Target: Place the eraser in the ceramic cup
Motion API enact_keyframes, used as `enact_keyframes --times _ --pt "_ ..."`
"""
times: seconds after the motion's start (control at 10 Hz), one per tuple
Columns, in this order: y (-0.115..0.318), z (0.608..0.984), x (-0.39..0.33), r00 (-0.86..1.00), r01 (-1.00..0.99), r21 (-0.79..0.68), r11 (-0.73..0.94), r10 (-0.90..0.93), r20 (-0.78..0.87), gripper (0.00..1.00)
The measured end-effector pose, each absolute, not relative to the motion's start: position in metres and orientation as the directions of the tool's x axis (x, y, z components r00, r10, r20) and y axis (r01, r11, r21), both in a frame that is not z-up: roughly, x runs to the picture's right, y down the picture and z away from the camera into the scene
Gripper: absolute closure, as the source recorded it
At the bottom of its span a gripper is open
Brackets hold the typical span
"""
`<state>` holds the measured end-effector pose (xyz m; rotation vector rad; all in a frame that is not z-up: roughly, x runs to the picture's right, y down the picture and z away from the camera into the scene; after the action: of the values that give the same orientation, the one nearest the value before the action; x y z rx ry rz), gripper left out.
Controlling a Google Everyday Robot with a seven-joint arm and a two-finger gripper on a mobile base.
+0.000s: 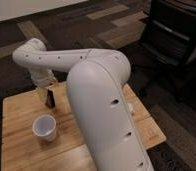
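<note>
ceramic cup [44, 128] front-left on table [18, 150], eraser [50, 98] behind it, gripper [45, 94] at eraser

Office: carpet tiles [98, 22], black chair [177, 31].

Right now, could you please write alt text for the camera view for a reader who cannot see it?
A white robot arm reaches across a wooden table, its gripper at a black eraser near the far edge. A white ceramic cup stands upright nearer the camera, apart from both; a black chair is behind.
</note>
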<state>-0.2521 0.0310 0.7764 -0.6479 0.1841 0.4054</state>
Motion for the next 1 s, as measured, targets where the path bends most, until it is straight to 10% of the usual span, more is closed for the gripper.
enact_keyframes --times 0.5,1.0 --pt "0.033 0.790 -0.263 0.941 -0.337 -0.586 0.737 0.259 -0.216 0.37" --pt "0.029 0.786 -0.264 0.951 -0.308 -0.571 0.761 0.219 -0.221 0.97"
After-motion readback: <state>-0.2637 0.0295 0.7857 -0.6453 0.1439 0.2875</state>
